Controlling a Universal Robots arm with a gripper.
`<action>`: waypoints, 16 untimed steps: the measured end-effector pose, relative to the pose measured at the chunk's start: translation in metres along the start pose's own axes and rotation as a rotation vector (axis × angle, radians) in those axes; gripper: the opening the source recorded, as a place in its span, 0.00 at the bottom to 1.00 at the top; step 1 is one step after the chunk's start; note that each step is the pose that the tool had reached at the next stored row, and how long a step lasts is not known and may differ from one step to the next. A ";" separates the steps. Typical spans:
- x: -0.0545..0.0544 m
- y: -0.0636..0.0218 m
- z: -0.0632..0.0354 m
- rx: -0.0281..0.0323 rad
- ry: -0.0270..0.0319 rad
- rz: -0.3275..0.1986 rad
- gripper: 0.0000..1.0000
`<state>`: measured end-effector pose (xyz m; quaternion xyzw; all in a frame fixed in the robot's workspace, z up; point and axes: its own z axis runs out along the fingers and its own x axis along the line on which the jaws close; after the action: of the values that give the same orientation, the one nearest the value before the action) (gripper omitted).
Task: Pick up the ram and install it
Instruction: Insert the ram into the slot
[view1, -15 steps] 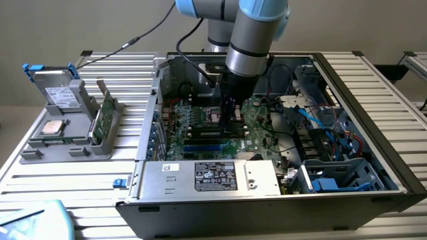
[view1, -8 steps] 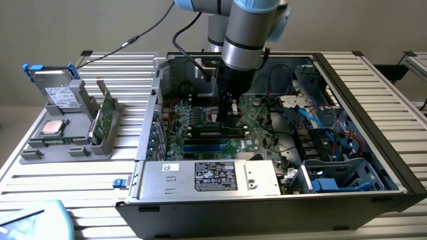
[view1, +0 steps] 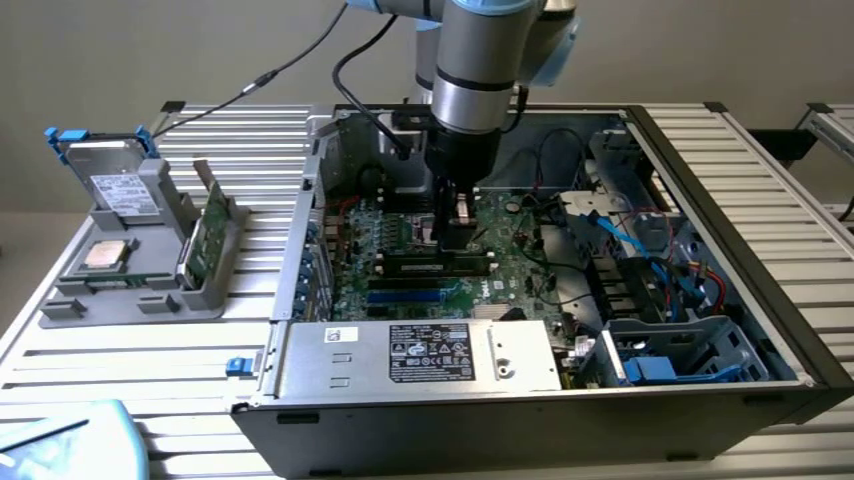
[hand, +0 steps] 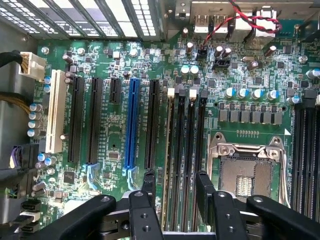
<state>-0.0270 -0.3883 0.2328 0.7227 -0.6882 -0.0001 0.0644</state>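
Note:
The ram (view1: 434, 266) is a long dark-faced stick standing on edge in a memory slot on the motherboard (view1: 400, 240), inside the open computer case. My gripper (view1: 458, 235) hangs straight down over it, just above its right-hand part in the exterior view. From the wrist view, the ram (hand: 169, 150) appears edge-on as a thin strip in the slot nearest the black expansion slots. My gripper (hand: 176, 187) is open. Its black fingers (hand: 148, 186) stand on either side of the row of memory slots, with nothing clamped between them.
A silver power supply (view1: 420, 355) fills the case's near side, and cables and drive bays (view1: 667, 340) crowd the exterior view's right. The open processor socket (hand: 247, 170) lies beside the memory slots. A grey holder (view1: 134, 290) outside the case carries a processor chip (view1: 107, 256) and a green card (view1: 203, 235).

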 end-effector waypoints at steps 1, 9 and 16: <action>0.000 0.0016 -0.0004 0.0065 0.0010 0.001 0.46; 0.000 0.0126 -0.0037 0.0264 0.0049 0.003 0.46; 0.000 0.0127 -0.0038 0.0264 0.0051 0.003 0.25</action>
<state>-0.0393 -0.3883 0.2378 0.7225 -0.6889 0.0109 0.0567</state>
